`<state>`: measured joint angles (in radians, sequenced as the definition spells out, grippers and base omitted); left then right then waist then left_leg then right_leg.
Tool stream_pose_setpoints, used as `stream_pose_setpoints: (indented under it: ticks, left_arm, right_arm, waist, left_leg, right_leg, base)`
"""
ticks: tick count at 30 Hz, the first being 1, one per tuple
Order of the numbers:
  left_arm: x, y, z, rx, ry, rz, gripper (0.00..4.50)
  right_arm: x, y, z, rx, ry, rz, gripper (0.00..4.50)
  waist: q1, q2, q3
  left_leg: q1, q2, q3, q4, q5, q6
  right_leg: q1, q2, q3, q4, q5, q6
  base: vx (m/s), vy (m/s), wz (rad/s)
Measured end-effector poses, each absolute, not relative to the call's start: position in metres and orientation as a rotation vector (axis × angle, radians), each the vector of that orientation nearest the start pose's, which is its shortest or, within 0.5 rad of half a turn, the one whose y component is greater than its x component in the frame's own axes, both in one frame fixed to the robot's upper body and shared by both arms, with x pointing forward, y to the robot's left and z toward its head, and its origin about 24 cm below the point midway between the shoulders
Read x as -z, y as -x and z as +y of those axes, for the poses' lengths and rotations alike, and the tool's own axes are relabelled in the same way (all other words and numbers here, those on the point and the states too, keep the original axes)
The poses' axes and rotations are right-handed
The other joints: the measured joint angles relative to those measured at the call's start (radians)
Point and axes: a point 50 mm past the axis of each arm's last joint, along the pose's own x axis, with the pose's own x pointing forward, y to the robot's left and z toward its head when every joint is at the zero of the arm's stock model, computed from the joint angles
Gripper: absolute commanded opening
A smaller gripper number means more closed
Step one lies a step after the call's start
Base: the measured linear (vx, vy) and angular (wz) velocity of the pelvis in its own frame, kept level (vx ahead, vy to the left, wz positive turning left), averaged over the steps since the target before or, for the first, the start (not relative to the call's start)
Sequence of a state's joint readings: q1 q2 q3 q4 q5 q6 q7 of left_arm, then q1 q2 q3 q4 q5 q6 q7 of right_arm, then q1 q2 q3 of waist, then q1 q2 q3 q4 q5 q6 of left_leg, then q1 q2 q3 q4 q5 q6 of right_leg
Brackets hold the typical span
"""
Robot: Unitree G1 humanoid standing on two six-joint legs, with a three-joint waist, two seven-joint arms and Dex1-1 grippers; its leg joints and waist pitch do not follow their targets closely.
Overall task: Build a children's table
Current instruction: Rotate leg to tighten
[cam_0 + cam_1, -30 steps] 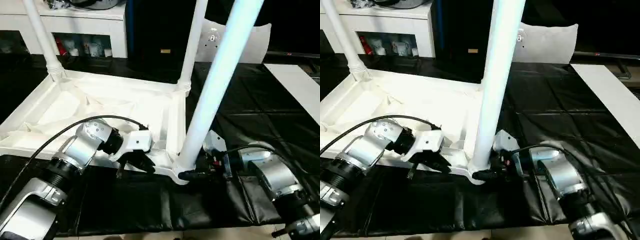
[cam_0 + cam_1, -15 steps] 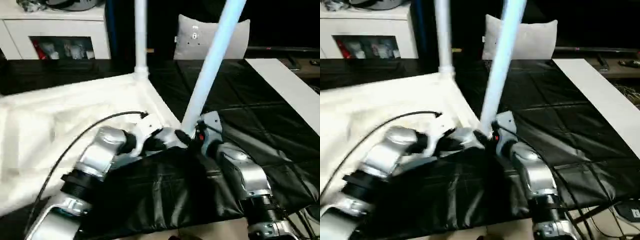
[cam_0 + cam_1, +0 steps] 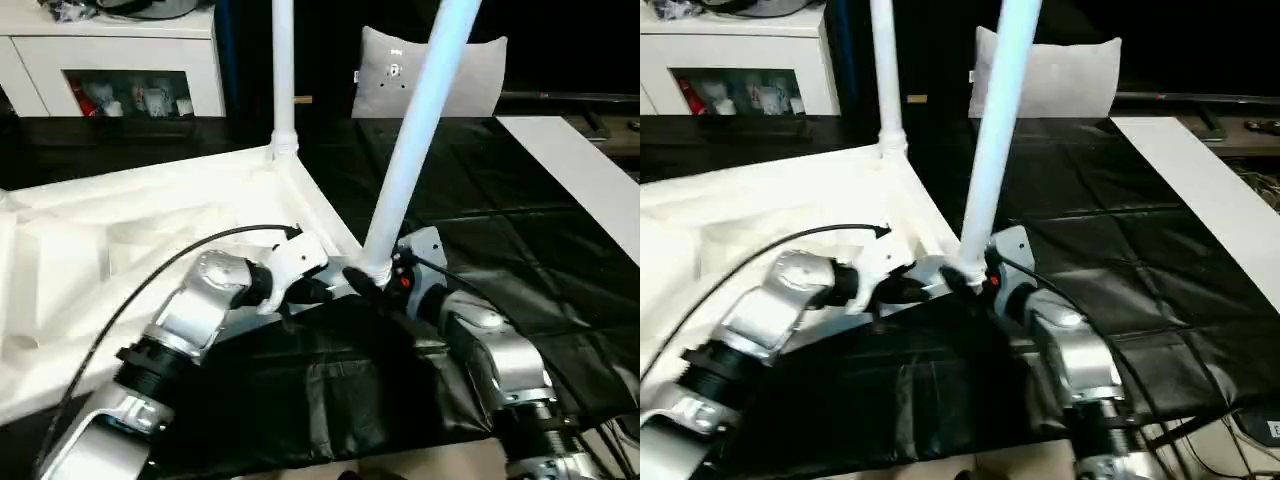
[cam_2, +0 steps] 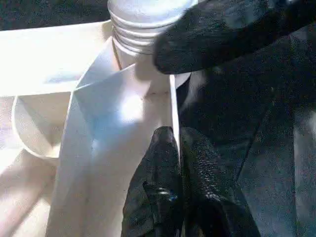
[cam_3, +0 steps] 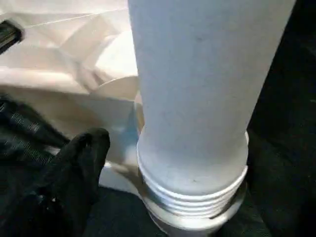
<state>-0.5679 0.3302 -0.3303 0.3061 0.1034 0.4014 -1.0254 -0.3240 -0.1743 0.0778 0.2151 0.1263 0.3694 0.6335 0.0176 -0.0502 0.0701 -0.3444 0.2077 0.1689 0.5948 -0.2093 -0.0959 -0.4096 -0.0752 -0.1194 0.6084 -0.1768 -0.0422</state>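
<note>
The white table top (image 3: 200, 200) lies upside down on the black cloth (image 3: 520, 230). It has swung round since a moment ago, so the corner with the near leg (image 3: 415, 140) now points to the right. My left gripper (image 4: 180, 143) is pinched tight on the top's thin rim. My right gripper (image 3: 372, 285) had been snug at the foot of that leg. Now its jaws stand wide, and one finger (image 5: 81, 163) is off the tube. The leg stands alone in its round corner socket (image 5: 192, 217), so I think it is in. A second leg (image 3: 283, 70) fills the far socket (image 3: 284, 150).
</note>
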Motion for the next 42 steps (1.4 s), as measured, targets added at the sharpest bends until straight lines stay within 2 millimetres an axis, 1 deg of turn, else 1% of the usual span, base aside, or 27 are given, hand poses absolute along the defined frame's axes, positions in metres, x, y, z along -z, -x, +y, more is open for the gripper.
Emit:
stream_pose_setpoints:
  ticks: [2, 4, 6, 8, 9, 14, 18, 22, 23, 28, 30, 32, 34, 36, 38, 39, 42]
  left_arm:
    - [-0.071, -0.314, 0.110, 1.212, -0.495, 0.461, 0.00]
    - [-0.071, -0.313, 0.117, 1.262, -0.513, 0.462, 0.00]
    - [-0.072, -0.311, 0.118, 1.326, -0.539, 0.459, 0.00]
    - [-0.073, -0.311, 0.121, 1.358, -0.558, 0.463, 0.00]
    - [-0.073, -0.310, 0.123, 1.390, -0.572, 0.464, 0.00]
    - [-0.075, -0.307, 0.126, 1.508, -0.597, 0.481, 0.00]
    - [-0.077, -0.306, 0.127, 1.573, -0.621, 0.492, 0.00]
    - [-0.077, -0.305, 0.127, 1.615, -0.636, 0.492, 0.00]
    - [-0.077, -0.305, 0.127, 1.623, -0.640, 0.493, 0.00]
    - [-0.077, -0.306, 0.127, 1.633, -0.650, 0.486, 0.00]
    - [-0.077, -0.306, 0.127, 1.634, -0.653, 0.483, 0.00]
    - [-0.077, -0.306, 0.127, 1.635, -0.653, 0.483, 0.00]
    - [-0.077, -0.306, 0.127, 1.636, -0.653, 0.482, 0.00]
    - [-0.077, -0.306, 0.127, 1.636, -0.654, 0.481, 0.00]
    - [-0.077, -0.306, 0.127, 1.636, -0.654, 0.481, 0.00]
    - [-0.077, -0.306, 0.127, 1.637, -0.654, 0.480, 0.00]
    - [-0.077, -0.306, 0.127, 1.638, -0.657, 0.479, 0.00]
  right_arm:
    - [-0.047, -0.296, -0.129, -0.796, 0.048, 0.300, 4.45]
    - [-0.049, -0.293, -0.137, -0.883, 0.108, 0.297, 4.45]
    - [-0.052, -0.291, -0.142, -0.956, 0.143, 0.291, 4.45]
    - [-0.054, -0.289, -0.145, -1.004, 0.155, 0.289, 4.45]
    - [-0.055, -0.288, -0.146, -1.059, 0.170, 0.293, 4.45]
    - [-0.068, -0.290, -0.156, -1.208, 0.245, 0.290, 4.45]
    - [-0.069, -0.290, -0.153, -1.312, 0.296, 0.284, 4.45]
    - [-0.069, -0.288, -0.151, -1.383, 0.321, 0.292, 4.45]
    - [-0.068, -0.288, -0.150, -1.396, 0.326, 0.289, 4.19]
    - [-0.064, -0.287, -0.152, -1.427, 0.323, 0.299, 4.01]
    - [-0.064, -0.287, -0.152, -1.429, 0.320, 0.303, 3.68]
    - [-0.063, -0.286, -0.152, -1.445, 0.317, 0.307, 3.63]
    - [-0.063, -0.285, -0.152, -1.451, 0.321, 0.310, 3.33]
    - [-0.063, -0.285, -0.153, -1.457, 0.320, 0.314, 3.15]
    - [-0.062, -0.285, -0.153, -1.461, 0.317, 0.316, 3.15]
    - [-0.062, -0.285, -0.153, -1.462, 0.314, 0.316, 2.90]
    - [-0.061, -0.284, -0.153, -1.463, 0.302, 0.319, 2.77]
  waist:
    - [0.006, 0.000, 0.000]
    - [0.017, 0.000, 0.000]
    - [0.027, 0.001, 0.001]
    - [0.033, 0.001, 0.001]
    - [0.037, 0.003, 0.001]
    - [0.047, 0.004, 0.002]
    - [0.047, 0.003, 0.002]
    - [0.050, 0.003, 0.002]
    - [0.051, 0.003, 0.002]
    - [0.051, 0.002, 0.001]
    - [0.052, 0.002, 0.001]
    - [0.052, 0.002, 0.001]
    - [0.053, 0.002, 0.001]
    - [0.054, 0.002, 0.001]
    - [0.054, 0.002, 0.001]
    - [0.055, 0.002, 0.001]
    - [0.057, 0.002, 0.001]
  left_leg:
    - [-0.001, 0.000, 0.000, 0.000, 0.000, 0.000]
    - [-0.001, 0.000, 0.000, 0.000, 0.000, 0.000]
    - [-0.001, 0.000, 0.000, 0.000, 0.000, 0.000]
    - [-0.002, 0.000, 0.000, 0.000, 0.000, 0.000]
    - [-0.002, 0.000, 0.000, 0.001, 0.000, 0.000]
    - [-0.002, 0.000, 0.000, 0.001, 0.000, 0.000]
    - [-0.003, 0.000, 0.000, 0.002, 0.000, 0.001]
    - [-0.003, 0.000, 0.000, 0.002, 0.000, 0.001]
    - [-0.003, 0.000, 0.000, 0.002, 0.000, 0.001]
    - [-0.003, 0.000, 0.000, 0.004, 0.000, 0.001]
    - [-0.003, 0.000, 0.000, 0.004, 0.000, 0.001]
    - [-0.003, 0.000, 0.000, 0.004, 0.000, 0.001]
    - [-0.003, 0.000, 0.000, 0.004, 0.000, 0.001]
    - [-0.003, 0.000, 0.000, 0.004, 0.003, 0.006]
    - [-0.003, 0.000, 0.000, 0.004, 0.003, 0.006]
    - [-0.003, 0.000, 0.000, 0.004, 0.003, 0.006]
    - [-0.003, 0.000, 0.000, 0.004, 0.003, 0.006]
  right_leg:
    - [0.000, 0.000, 0.000, 0.000, 0.000, 0.000]
    - [-0.001, 0.000, 0.000, 0.000, 0.000, 0.000]
    - [-0.001, 0.000, 0.000, 0.000, 0.000, 0.000]
    - [-0.001, 0.000, 0.000, 0.000, 0.001, -0.002]
    - [0.000, -0.001, 0.000, 0.000, 0.002, -0.003]
    - [0.000, -0.001, 0.000, 0.000, 0.003, -0.004]
    - [0.000, -0.001, 0.000, 0.001, 0.003, -0.004]
    - [0.000, -0.001, 0.000, 0.001, 0.003, -0.004]
    - [0.000, -0.001, 0.000, 0.001, 0.003, -0.004]
    - [0.000, -0.001, 0.000, 0.002, 0.003, -0.005]
    - [0.000, -0.001, 0.000, 0.002, 0.003, -0.005]
    - [0.000, -0.001, 0.000, 0.002, 0.003, -0.005]
    - [0.000, -0.001, 0.000, 0.002, 0.003, -0.005]
    - [0.000, -0.001, 0.000, 0.002, 0.003, -0.005]
    - [0.000, -0.001, 0.000, 0.002, 0.003, -0.005]
    - [0.000, -0.001, 0.000, 0.002, 0.003, -0.005]
    - [0.000, -0.001, 0.000, 0.003, 0.003, -0.005]
  base:
    - [0.000, 0.000, 0.00]
    - [0.000, 0.000, 0.00]
    - [0.000, 0.000, 0.00]
    - [0.000, 0.000, 0.00]
    - [0.000, 0.000, 0.00]
    - [0.000, 0.000, 0.00]
    - [0.000, 0.000, 0.00]
    - [0.000, 0.000, 0.00]
    - [0.000, 0.000, 0.00]
    - [0.000, 0.000, 0.00]
    - [0.000, 0.000, 0.00]
    - [0.000, 0.000, 0.00]
    - [0.000, 0.000, 0.00]
    - [0.000, 0.000, 0.00]
    - [0.000, 0.000, 0.00]
    - [0.000, 0.000, 0.00]
    - [0.000, 0.000, 0.00]
